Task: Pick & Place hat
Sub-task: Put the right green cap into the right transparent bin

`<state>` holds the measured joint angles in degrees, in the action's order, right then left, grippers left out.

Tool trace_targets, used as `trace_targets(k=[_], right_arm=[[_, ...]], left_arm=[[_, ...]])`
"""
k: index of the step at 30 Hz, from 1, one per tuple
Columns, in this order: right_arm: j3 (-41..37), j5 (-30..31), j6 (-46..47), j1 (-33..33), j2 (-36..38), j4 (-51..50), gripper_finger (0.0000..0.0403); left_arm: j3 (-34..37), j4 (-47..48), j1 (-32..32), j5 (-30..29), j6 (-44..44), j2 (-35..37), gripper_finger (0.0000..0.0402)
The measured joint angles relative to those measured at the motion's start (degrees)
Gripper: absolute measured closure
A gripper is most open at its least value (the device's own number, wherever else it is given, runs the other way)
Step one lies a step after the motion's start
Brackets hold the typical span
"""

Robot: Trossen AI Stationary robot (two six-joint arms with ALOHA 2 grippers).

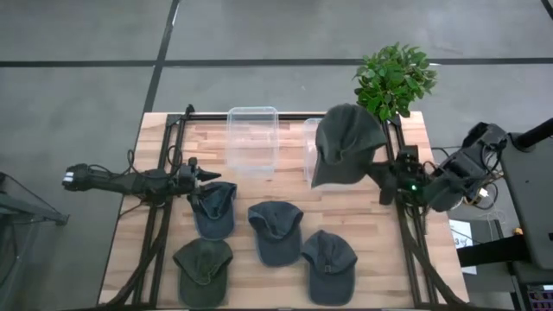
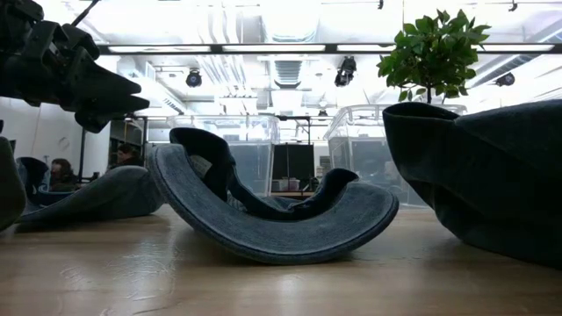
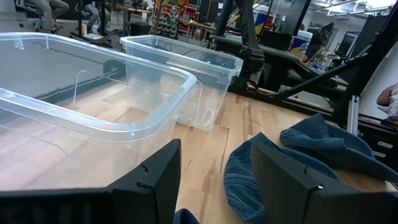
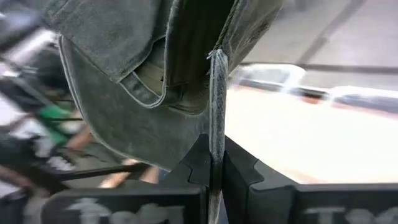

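The right gripper (image 4: 214, 171) is clamped tight on a thin fold of the lifted cap (image 1: 346, 142), which hangs clear of the table (image 1: 432, 259) over its far right part, draped above the right-hand clear bin (image 1: 311, 149); held by one edge like this, the cloth falls open below the pinch, which I judge suits a drop into a bin; the wrist view shows the fabric strip squeezed between the two fingers with the crown sagging to one side. The left gripper (image 1: 206, 175) hovers with its jaws part open and nothing between them, near the left edge of the table, just beside the upper-left cap (image 1: 214, 207) and in front of the left-hand clear bin (image 1: 252, 138); that stance looks like readiness for the next pick rather than a grip. Four more caps lie flat on the near half of the table, among them the middle cap (image 1: 275, 230), the near-left cap (image 1: 203, 269) and the near-right cap (image 1: 329, 263), spread apart so each can be taken singly; a potted plant (image 1: 393, 79) stands at the far right corner.
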<state>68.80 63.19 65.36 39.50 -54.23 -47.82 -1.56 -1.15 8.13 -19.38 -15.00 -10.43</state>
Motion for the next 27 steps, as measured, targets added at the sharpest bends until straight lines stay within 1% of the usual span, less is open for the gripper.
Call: trace_targets(k=[3, 5, 7, 9, 14, 22, 27], right_arm=[[4.1, -1.2, 10.3, -1.9, -2.7, -14.3, 0.039], [6.3, -3.6, 14.3, -3.8, -4.1, -22.0, 0.039], [7.9, -6.2, 17.9, -5.7, -5.1, -27.8, 0.039], [8.7, -7.4, 19.8, -7.6, -5.6, -30.8, 0.039], [8.3, -8.4, 17.0, -12.3, -4.8, -31.3, 0.039], [5.8, -15.2, 13.4, -20.1, -3.2, -30.5, 0.039], [5.0, -17.9, 7.9, -24.6, -4.3, -25.3, 0.039]], left_arm=[[0.0, 0.0, 0.0, 0.0, 0.0, 0.0, 0.0214], [0.0, -0.1, 0.0, 0.0, 0.0, 0.0, 0.0214], [0.0, -0.1, 0.0, 0.0, 0.0, 0.0, 0.0214], [0.0, -0.1, 0.0, 0.0, 0.0, 0.0, 0.0214], [0.0, -0.1, 0.0, 0.0, 0.0, 0.0, 0.0214], [0.0, -0.1, 0.0, 0.0, 0.0, 0.0, 0.0214], [0.0, -0.1, 0.0, 0.0, 0.0, 0.0, 0.0214]])
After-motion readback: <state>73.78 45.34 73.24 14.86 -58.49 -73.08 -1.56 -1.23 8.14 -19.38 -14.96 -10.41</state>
